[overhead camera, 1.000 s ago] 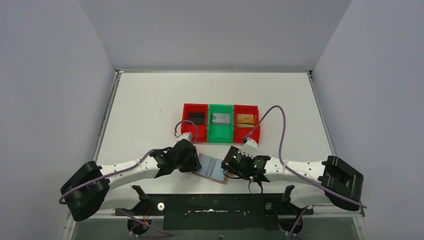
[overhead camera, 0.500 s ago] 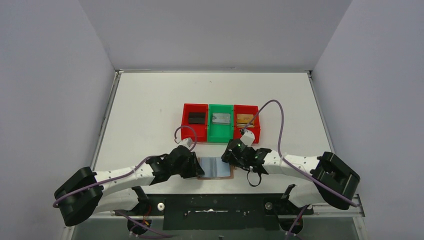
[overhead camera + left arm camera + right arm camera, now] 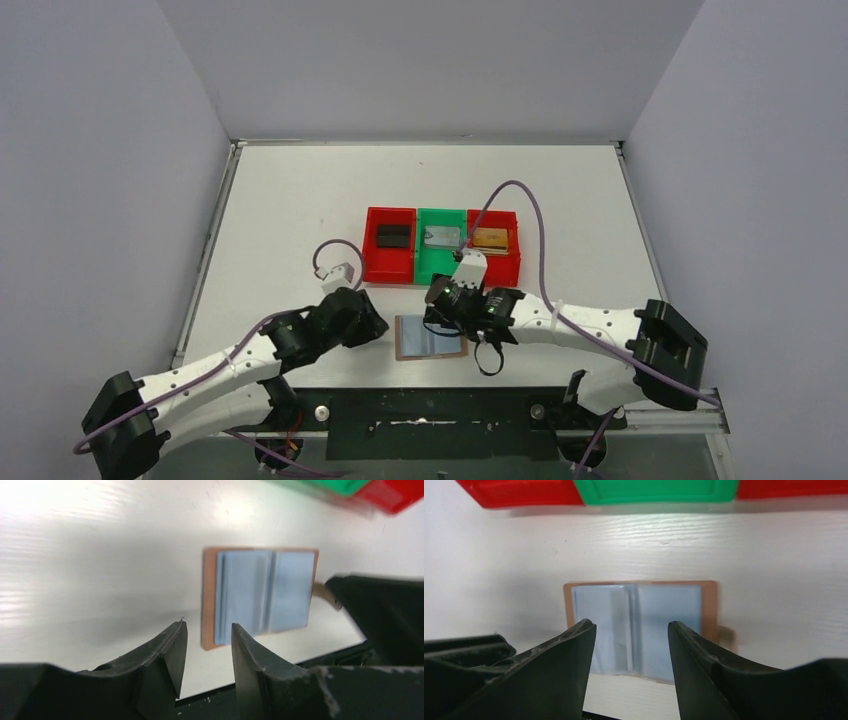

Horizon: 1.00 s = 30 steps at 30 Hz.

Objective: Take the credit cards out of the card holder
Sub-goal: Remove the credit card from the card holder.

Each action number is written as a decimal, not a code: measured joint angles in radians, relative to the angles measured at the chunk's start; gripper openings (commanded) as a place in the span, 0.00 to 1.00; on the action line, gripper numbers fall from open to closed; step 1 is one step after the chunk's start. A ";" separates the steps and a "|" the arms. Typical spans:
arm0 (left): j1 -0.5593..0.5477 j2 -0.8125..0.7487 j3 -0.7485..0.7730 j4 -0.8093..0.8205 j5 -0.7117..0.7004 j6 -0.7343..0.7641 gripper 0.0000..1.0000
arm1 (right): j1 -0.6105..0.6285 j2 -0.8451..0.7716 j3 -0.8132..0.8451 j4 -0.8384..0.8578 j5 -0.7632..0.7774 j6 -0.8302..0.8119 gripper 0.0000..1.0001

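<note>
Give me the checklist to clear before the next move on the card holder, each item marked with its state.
1. Tan leather card holder open flat on the white table: ok.
2. Open, empty left hand: ok.
3. Open, empty right hand: ok.
4. The black card, silver-grey card and gold-tan card each lying in one of the red and green plastic bins: ok.
5. Holder's slots emptied: cannot tell; the grey-blue lining could hide a pale card.

White arms (image 3: 215, 365) with black joints (image 3: 335, 322), purple cables (image 3: 510, 184), black pincers (image 3: 207, 630) (image 3: 631, 630).
</note>
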 measured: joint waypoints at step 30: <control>0.314 -0.217 -0.055 -0.146 0.089 0.058 0.39 | 0.169 0.477 0.346 -0.125 0.054 0.063 0.20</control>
